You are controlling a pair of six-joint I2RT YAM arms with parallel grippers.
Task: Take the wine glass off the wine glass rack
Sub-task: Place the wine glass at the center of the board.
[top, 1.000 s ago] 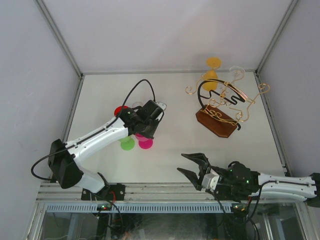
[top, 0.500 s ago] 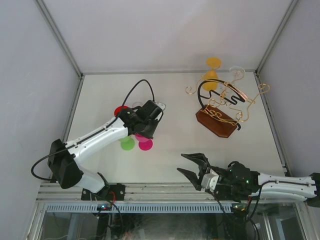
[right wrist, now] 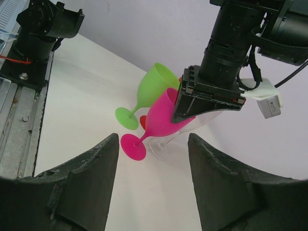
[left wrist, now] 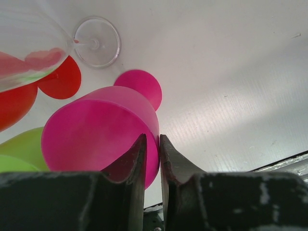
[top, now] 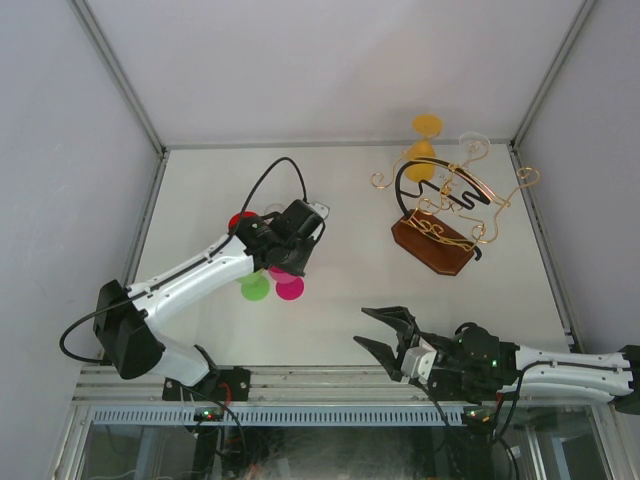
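Observation:
The wine glass rack [top: 432, 246] stands at the back right: brown wooden base, black arch, gold wire arms. A yellow wine glass [top: 423, 152] and a clear one [top: 472, 141] hang upside down at its far side. My left gripper [top: 285, 262] [left wrist: 151, 137] is left of centre, its jaws a narrow gap apart astride the rim of a pink wine glass [left wrist: 96, 130] [right wrist: 162, 118] whose foot [top: 291, 288] rests on the table. My right gripper [top: 376, 329] [right wrist: 153, 135] hovers wide open near the front edge, holding nothing.
Around the pink glass stand a green glass [top: 255, 288] [right wrist: 156, 83], a red one [top: 240, 220] [left wrist: 60, 79] and a clear one [left wrist: 96, 42]. White walls and metal rails [top: 150, 215] border the table. The left arm's cable [top: 270, 180] loops above its wrist.
The left wrist has crept slightly toward the left. The right arm and the rack have not moved.

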